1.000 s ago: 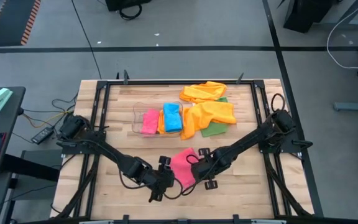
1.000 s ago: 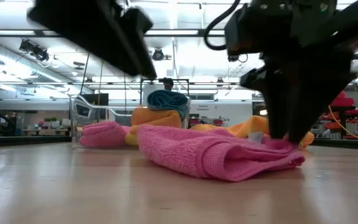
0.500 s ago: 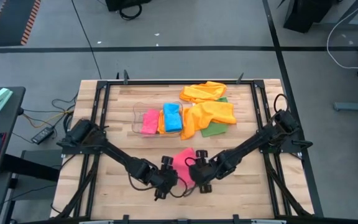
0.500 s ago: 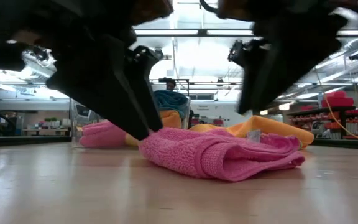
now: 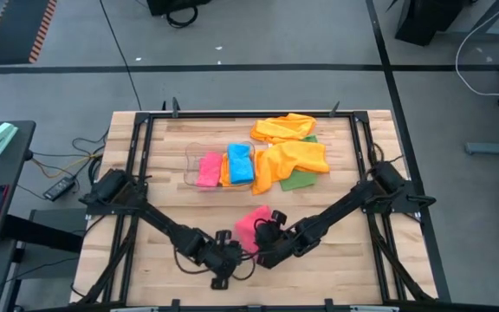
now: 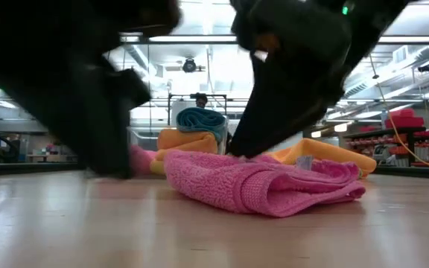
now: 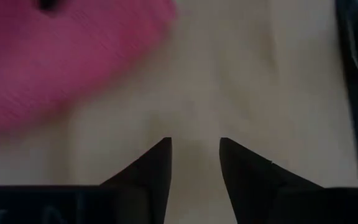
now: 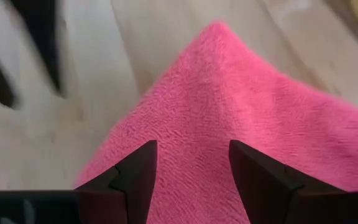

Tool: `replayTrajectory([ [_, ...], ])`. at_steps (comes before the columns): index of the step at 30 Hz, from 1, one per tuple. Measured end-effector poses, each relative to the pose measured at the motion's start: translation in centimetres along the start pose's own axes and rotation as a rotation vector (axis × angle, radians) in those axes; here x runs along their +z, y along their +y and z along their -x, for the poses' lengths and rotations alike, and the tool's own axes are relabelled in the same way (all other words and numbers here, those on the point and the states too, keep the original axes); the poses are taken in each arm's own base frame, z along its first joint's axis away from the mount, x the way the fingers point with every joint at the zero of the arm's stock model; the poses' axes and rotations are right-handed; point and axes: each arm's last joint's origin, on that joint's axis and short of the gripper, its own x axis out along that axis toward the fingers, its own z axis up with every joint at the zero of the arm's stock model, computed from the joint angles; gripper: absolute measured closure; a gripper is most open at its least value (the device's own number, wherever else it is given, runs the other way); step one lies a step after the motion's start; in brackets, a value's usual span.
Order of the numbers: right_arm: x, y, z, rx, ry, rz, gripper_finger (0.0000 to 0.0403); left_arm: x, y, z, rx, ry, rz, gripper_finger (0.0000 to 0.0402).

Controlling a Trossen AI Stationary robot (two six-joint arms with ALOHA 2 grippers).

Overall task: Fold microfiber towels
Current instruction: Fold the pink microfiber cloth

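Pink towel [image 5: 251,227] lies bunched at table [image 5: 163,173] front-center, near edge partly hidden by both arms. We see left gripper [image 7: 194,155] open over bare wood beside it, right gripper [image 8: 191,163] open above it. Bin [image 5: 194,165] w/ folded towels farther back.

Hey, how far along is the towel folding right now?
Done: a folded pink towel and blue towel sit in the clear bin. In hand: the pink towel lies bunched near the table's front; the right gripper is open over it, and the left gripper is open over bare wood beside it. Left: the orange towels and green towel lie loose.
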Motion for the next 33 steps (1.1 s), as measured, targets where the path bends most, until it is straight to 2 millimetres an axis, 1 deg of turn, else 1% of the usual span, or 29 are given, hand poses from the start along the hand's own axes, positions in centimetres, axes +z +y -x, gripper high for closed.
replayTrajectory([
  [5, -1.5, 0.1, -1.8, 0.0, 0.072, 0.059, 0.0188, -1.1, -1.7, 0.3, -0.056, 0.033, -0.042, 0.0275],
  [7, -1.7, 0.2, -2.0, 0.019, 0.092, 0.096, 0.018, -1.2, -1.9, 0.4, -0.06, 0.034, -0.046, 0.0281],
  [9, -1.7, 0.2, -2.1, 0.053, 0.118, 0.173, 0.0171, -1.1, -1.9, 0.4, -0.063, 0.023, -0.043, 0.0286],
  [13, -1.6, 0.5, -1.6, 0.191, 0.168, 0.473, 0.0163, -0.7, -1.5, 0.3, -0.064, 0.008, -0.026, 0.0294],
  [16, -1.5, 0.5, -1.4, 0.335, 0.202, 0.678, 0.0171, -0.3, -1.4, 0.2, -0.074, -0.018, -0.013, 0.0298],
  [19, -1.3, 0.2, -1.6, 0.464, 0.211, 0.87, 0.0179, 0.2, -1.4, 0.2, -0.09, -0.058, -0.014, 0.0299],
  [22, -1.1, -0.5, -1.9, 0.5, 0.205, 1.006, 0.0182, 0.6, -1.5, 0.3, -0.103, -0.1, -0.025, 0.0297],
  [25, -0.1, -1.1, -1.4, 0.49, 0.19, 1.004, 0.018, 0.8, -1.6, 0.3, -0.114, -0.122, -0.024, 0.0297],
  [27, 0.3, -1.6, -0.5, 0.458, 0.197, 0.992, 0.0179, 0.9, -1.6, 0.3, -0.106, -0.135, -0.043, 0.0297],
  [29, 1.2, -1.7, 0.9, 0.444, 0.16, 0.975, 0.0179, 0.9, -1.6, 0.3, -0.081, -0.154, -0.068, 0.0297],
  [31, 2.0, -1.3, 2.7, 0.422, 0.104, 0.945, 0.0179, 1.0, -1.6, 0.3, -0.045, -0.177, -0.093, 0.0297],
  [33, 2.1, -0.8, 3.7, 0.4, 0.083, 0.877, 0.0179, 1.1, -1.4, 0.4, 0.002, -0.201, -0.117, 0.0295],
])
